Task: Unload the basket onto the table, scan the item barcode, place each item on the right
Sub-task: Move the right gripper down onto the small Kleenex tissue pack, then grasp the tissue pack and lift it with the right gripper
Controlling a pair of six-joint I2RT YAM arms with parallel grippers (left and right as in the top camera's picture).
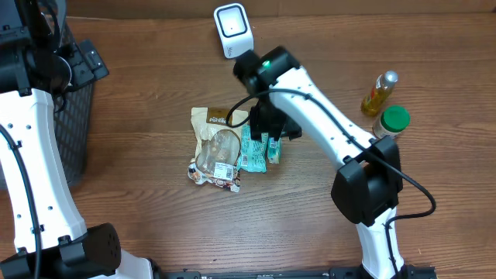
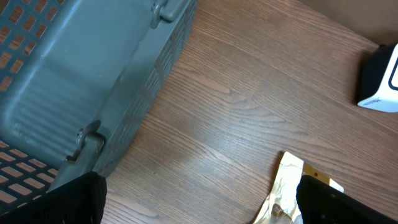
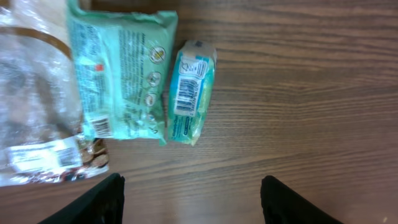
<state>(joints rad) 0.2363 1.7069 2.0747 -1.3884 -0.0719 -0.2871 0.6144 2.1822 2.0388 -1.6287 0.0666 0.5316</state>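
A small teal packet (image 3: 189, 93) lies flat on the wooden table with its barcode facing up, and it also shows in the overhead view (image 1: 273, 149). Beside it are a larger teal packet (image 3: 121, 74) and a clear bag of cookies (image 3: 37, 112). My right gripper (image 3: 191, 183) hovers open over bare wood just short of the small packet, holding nothing. The white scanner (image 1: 232, 29) stands at the back of the table. My left gripper (image 2: 199, 199) is wide open and empty near the basket, with the bag's gold edge (image 2: 286, 186) by its right finger.
A dark mesh basket (image 1: 74, 124) stands at the left edge of the table. An oil bottle (image 1: 380, 93) and a green-capped jar (image 1: 393, 122) stand at the right, well away from my right arm's base.
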